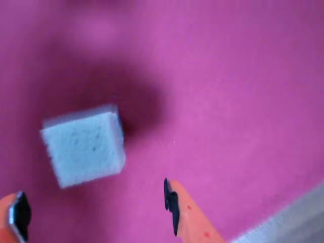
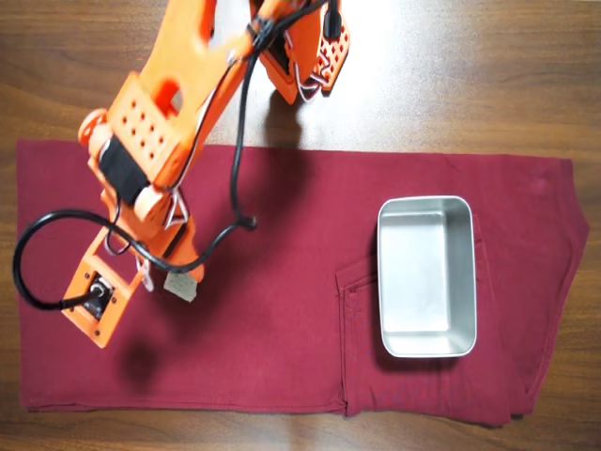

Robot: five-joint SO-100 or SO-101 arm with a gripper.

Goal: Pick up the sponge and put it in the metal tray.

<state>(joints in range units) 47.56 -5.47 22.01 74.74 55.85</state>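
The sponge [image 1: 84, 146] lies on the red cloth [image 2: 282, 357], left of centre in the overhead view, well apart from the tray [image 2: 427, 276] at the right. The gripper [image 1: 96, 212] hangs just above it, jaws spread wide and nothing held. The approach step is judged in hand. A descent is called for next, with the fingers brought astride the sponge before closing.

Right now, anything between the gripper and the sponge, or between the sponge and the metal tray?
Nothing visible. In the wrist view the gripper is open, with the sponge just ahead of its fingertips. In the overhead view only bare maroon cloth lies between the sponge and the empty metal tray.
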